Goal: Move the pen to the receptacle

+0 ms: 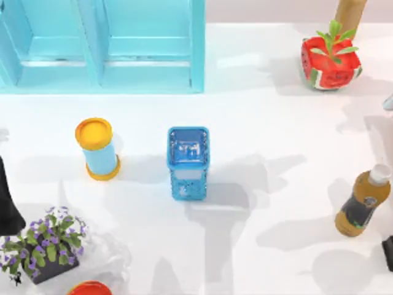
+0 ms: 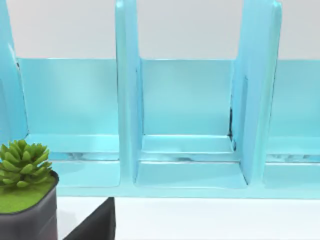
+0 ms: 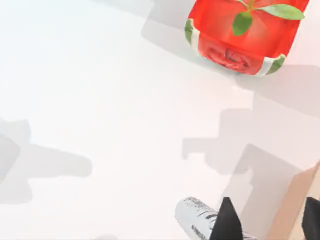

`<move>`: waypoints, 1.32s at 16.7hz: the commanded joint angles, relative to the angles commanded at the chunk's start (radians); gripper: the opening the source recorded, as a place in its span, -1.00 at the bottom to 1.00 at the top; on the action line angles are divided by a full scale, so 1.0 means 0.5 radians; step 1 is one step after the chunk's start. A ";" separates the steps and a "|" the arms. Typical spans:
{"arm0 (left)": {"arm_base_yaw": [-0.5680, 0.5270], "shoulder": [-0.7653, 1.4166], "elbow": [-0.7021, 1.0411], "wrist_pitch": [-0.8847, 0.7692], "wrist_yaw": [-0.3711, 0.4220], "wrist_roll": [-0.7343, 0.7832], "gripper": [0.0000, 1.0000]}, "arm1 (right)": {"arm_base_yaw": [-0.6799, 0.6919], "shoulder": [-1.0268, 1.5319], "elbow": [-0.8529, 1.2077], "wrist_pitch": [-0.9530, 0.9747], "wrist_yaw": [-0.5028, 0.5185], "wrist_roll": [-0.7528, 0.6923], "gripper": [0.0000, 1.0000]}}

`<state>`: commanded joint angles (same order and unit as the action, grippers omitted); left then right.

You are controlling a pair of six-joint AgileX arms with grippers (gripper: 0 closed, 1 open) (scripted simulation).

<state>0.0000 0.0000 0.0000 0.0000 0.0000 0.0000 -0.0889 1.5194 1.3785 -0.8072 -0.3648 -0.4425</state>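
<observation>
Red-orange round rim (image 1: 89,287): at the nearest edge of the tabletop (image 1: 276,123), left of centre, cut off by the picture's border.
Purple-flowered plant (image 1: 44,241): in a dark pot at the near left corner.
Left arm (image 1: 6,206): black, at the left edge, just beyond the flowered plant.
Left gripper: faces the turquoise rack, with a green succulent (image 2: 21,162) in a dark pot close by in the left wrist view; whether the jaws are spread or pressed together cannot be told.
Amber bottle (image 1: 362,204): pale cap, dark label, near the right edge, upright.
Right gripper (image 3: 270,222): over the right side of the tabletop, looking towards the red planter; a black finger (image 3: 227,224) touches a silver-grey cylinder with dark print (image 3: 196,220); jaw state cannot be told.
Pen: whether the printed cylinder is the pen cannot be told.
Blue basket (image 1: 188,161): the receptacle, square, perforated, upright at mid-table.
Yellow-capped blue canister (image 1: 97,149): upright, left of the basket and apart from it.
Red planter (image 1: 330,60): melon-patterned, green sprig, far right.
Turquoise rack (image 1: 104,46): open compartments along the far left.
</observation>
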 joint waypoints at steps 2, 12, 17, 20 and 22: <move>0.000 0.000 0.000 0.000 0.000 0.000 1.00 | -0.234 -0.051 0.087 -0.307 0.105 -0.166 -1.00; 0.000 0.000 0.000 0.000 0.000 0.000 1.00 | -0.658 -0.173 0.218 -0.779 0.309 -0.473 -1.00; 0.000 0.000 0.000 0.000 0.000 0.000 1.00 | -0.636 -0.181 0.002 -0.561 0.322 -0.450 -1.00; 0.000 0.000 0.000 0.000 0.000 0.000 1.00 | -0.621 -0.184 -0.221 -0.325 0.329 -0.435 -1.00; 0.000 0.000 0.000 0.000 0.000 0.000 1.00 | -0.612 -0.180 -0.282 -0.263 0.335 -0.427 -1.00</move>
<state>0.0000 0.0000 0.0000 0.0000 0.0000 0.0000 -0.3950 1.4294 1.2377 -0.9386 -0.1974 -0.6562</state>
